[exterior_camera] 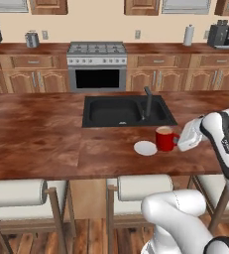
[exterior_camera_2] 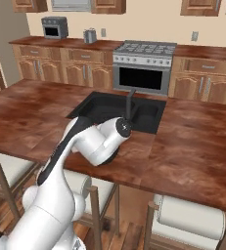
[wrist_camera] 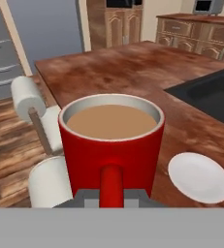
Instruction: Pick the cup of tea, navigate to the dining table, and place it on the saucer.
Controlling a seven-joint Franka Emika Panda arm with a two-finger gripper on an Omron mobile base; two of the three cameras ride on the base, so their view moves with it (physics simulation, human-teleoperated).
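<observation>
One small glossy red mug of tan tea [wrist_camera: 111, 145] sits clamped by its handle in our gripper [wrist_camera: 111, 196]. We judge it rigid, slick and nearly brimful, so we keep it level beside the flat white round saucer [wrist_camera: 199, 177].

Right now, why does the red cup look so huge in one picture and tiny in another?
In the hand view the cup sits right before the camera, so it looms large and sharp, its tea plain to see. In the left base view the cup is farther off, small and soft-edged beside the white plate. The right base view has the arm in front.
</observation>
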